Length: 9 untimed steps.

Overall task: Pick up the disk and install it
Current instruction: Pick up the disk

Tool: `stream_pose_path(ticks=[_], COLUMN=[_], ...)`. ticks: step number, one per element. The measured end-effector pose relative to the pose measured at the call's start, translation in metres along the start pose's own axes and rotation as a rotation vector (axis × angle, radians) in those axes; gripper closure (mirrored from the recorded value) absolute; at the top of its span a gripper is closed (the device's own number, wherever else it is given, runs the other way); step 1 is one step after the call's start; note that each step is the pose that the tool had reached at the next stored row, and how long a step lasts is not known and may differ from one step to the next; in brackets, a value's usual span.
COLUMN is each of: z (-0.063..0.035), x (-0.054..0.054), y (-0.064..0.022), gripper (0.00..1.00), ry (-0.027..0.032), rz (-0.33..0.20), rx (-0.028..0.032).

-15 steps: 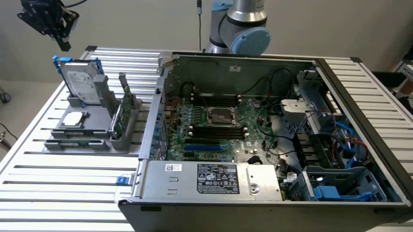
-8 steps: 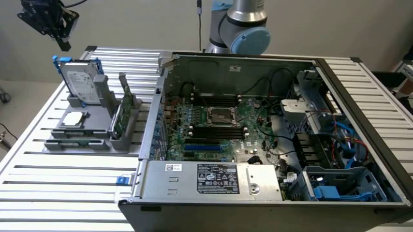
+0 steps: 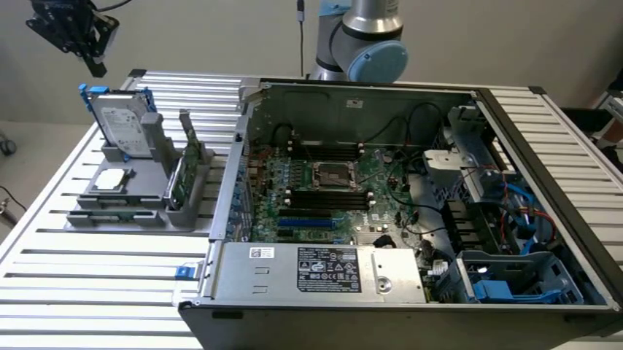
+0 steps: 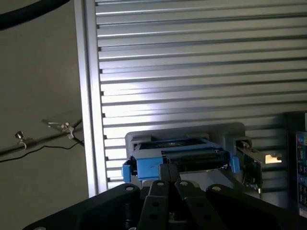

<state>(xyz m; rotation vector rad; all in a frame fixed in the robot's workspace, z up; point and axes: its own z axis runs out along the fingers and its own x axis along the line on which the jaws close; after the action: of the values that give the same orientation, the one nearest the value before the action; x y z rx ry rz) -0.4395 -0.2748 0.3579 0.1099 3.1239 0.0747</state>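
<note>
Exterior view: upright, blue-framed, silver-grey disk (image 3: 122, 127)

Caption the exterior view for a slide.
Shut black gripper hovers above the blue-framed silver-grey hard disk, upright in its grey holder beside the open computer case.

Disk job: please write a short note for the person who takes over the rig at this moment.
The gripper is shut and holds nothing. It hangs above the disk, a flat silver-grey hard drive in a blue plastic carrier, without touching it.
The disk stands upright in the grey plastic holder on the slatted metal table, at the exterior view's left of the open black computer case.
Done: nothing yet shows.
Left: pick up the disk and install it.
</note>
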Motion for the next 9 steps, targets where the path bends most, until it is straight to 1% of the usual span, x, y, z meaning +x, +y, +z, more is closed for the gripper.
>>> stream_pose_path(ticks=[2,3,7,9], z=[0.0000,0.0001,0.0000,0.0000], x=[0.0008,0.0008,0.0008,0.0008], y=[0.0001,0.0001,0.0001,0.0001], gripper=[0.89,0.89,0.89,0.89], ry=[0.0011,0.0024,0.0089,0.0137], rz=[-0.014,-0.032,-0.098,-0.127], rx=[-0.0003,-0.0005,-0.0011,-0.0013])
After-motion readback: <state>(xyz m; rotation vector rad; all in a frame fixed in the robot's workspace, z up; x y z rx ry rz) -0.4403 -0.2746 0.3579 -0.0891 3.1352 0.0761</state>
